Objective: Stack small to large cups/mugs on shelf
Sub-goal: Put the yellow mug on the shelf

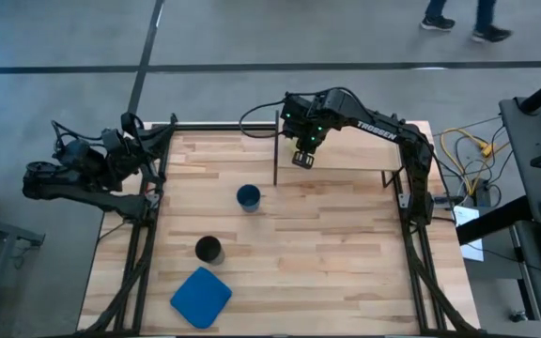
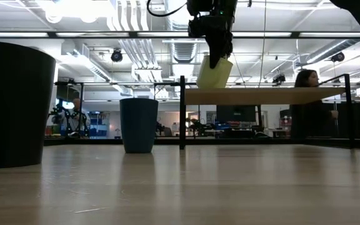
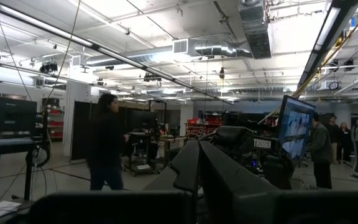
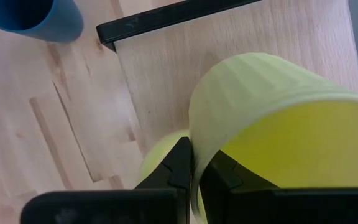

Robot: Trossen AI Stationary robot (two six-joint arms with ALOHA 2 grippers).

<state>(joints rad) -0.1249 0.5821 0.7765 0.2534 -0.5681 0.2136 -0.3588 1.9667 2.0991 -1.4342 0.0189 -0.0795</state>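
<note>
Here, my right end effector (image 2: 216,57) hangs above the shelf (image 2: 261,95), clenched on the rim of the yellow mug (image 2: 214,72), one finger inside the wall and one outside, as my wrist view shows (image 4: 272,124). The mug is tilted, with its base down at the shelf board, near the shelf's corner by the dark upright edge (image 1: 276,148).

My left end effector (image 3: 197,180) waits shut and holding nothing, parked off the surface's far-left corner.

The dark blue cup (image 1: 248,197) stands on the surface (image 1: 327,263) just in front of the shelf, the taller black cup (image 1: 208,249) nearer the front, and the blue cloth (image 1: 200,296) lies beside it.

To do this well, I judge that I should level the mug before letting go, since a tilted base would catch one edge and rock. I would settle it slowly on the shelf board, well inside the edge, and loosen only once the base sits flat. I would then lift straight up so the inner finger does not drag the wall. As the smallest piece, it likely goes down first; leaving room above it for the blue cup seems wise.
</note>
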